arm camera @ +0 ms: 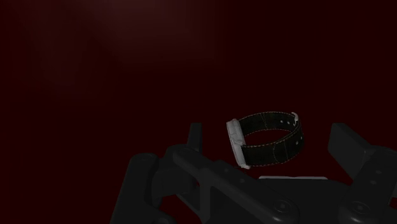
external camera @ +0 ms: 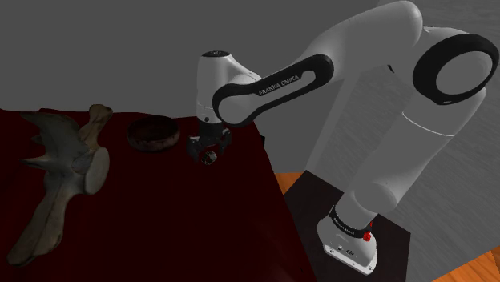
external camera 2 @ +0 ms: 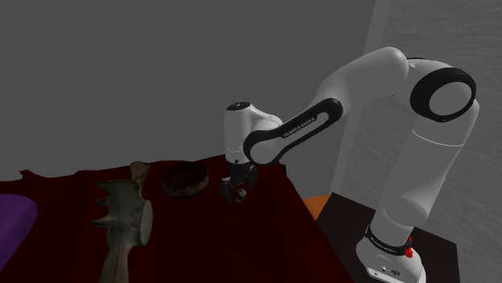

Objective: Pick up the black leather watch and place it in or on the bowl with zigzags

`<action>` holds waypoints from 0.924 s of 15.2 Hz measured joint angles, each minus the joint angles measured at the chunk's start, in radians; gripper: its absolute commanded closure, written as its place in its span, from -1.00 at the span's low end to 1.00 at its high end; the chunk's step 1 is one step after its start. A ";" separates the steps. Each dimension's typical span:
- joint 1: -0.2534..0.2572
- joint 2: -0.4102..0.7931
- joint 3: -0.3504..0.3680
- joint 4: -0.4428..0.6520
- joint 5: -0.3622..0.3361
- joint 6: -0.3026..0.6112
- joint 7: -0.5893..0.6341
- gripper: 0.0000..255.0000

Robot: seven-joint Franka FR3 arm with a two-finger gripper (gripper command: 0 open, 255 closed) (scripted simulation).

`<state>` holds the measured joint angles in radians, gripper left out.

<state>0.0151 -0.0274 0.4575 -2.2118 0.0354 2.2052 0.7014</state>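
White arm point(external camera: 377, 104) bent over a dark red table point(external camera: 160, 224), with its black gripper point(external camera: 210, 151) low over the surface and near a dark brown bowl point(external camera: 153, 133), which stands to the shoulder view's left of it with a gap between them. In the wrist view the two fingers point(arm camera: 194, 137) stand apart; the watch point(arm camera: 280, 149) rests on the table between them, clear of both, so it is not clasped. Its black strap with pale stitching forms a closed loop, and the pale case faces the nearer finger edge-on, so the dial cannot be read. In the shoulder view the watch point(external camera: 211, 158) is a small dark lump at the fingertips, partly hidden by the gripper body. The bowl's wall is too dim for its pattern to be made out in either exterior view, and its inside is in shadow. A large pale bone-shaped object point(external camera: 68, 172) lies close to the bowl, at the shoulder view's left; in the second exterior view its lower end is cut off by the picture's edge. A purple shape point(external camera 2: 14, 223) is cut off at that view's left edge and cannot be identified
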 measured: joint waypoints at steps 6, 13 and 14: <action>0.000 0.006 0.000 -0.005 -0.003 0.011 0.001 -1.00; 0.000 0.006 0.000 -0.005 -0.003 0.011 0.001 1.00; 0.000 0.006 0.000 -0.005 -0.003 0.011 0.001 1.00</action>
<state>0.0149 -0.0218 0.4575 -2.2168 0.0325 2.2159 0.7027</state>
